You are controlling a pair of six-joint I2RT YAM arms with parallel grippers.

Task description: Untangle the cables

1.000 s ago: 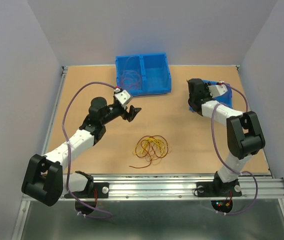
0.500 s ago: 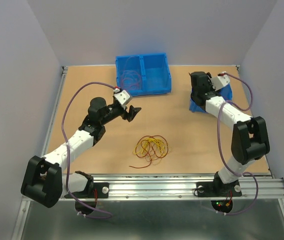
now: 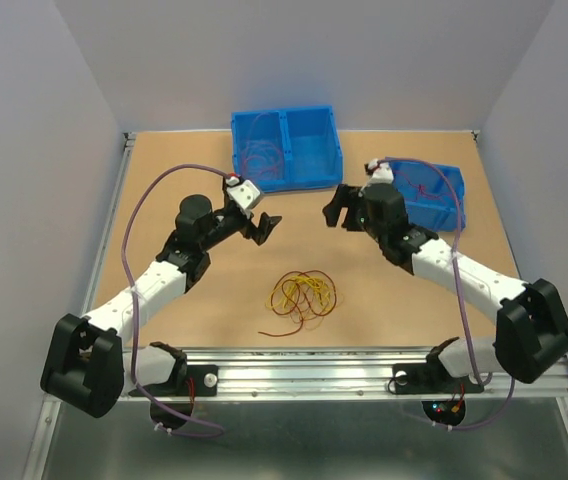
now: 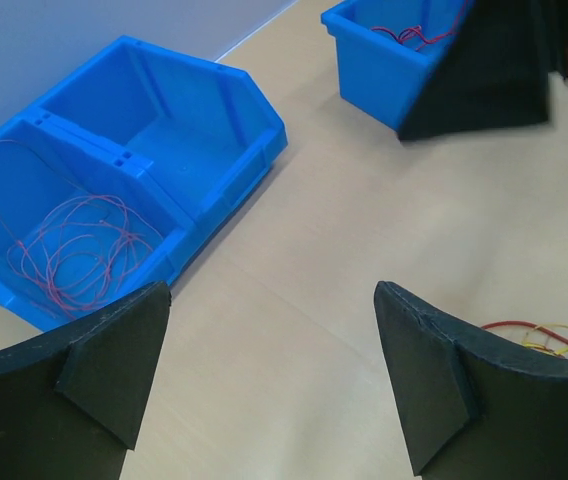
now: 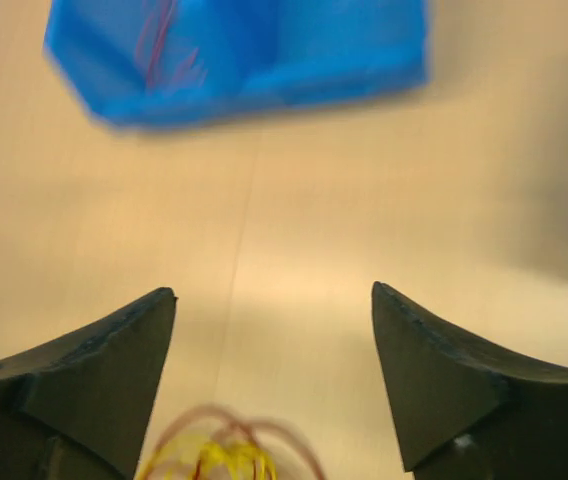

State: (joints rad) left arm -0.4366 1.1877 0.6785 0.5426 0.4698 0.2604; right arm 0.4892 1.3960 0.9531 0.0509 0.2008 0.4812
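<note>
Yellow, orange and red cables (image 3: pixel 302 295) lie in one loose tangle in the lower middle of the top view. The left gripper (image 4: pixel 272 288) and the right gripper (image 5: pixel 272 290) both stand apart and hold nothing. The wires are probably very light, soft and springy, so one outer loop seems the best place to pinch.

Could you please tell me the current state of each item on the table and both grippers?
Cables: one tangled heap, ungrasped.
Divided bin: left compartment holds red wires, right empty.
Small bin: holds red wire.
Left gripper: jaws open, empty.
Right gripper: jaws open, empty.
</note>
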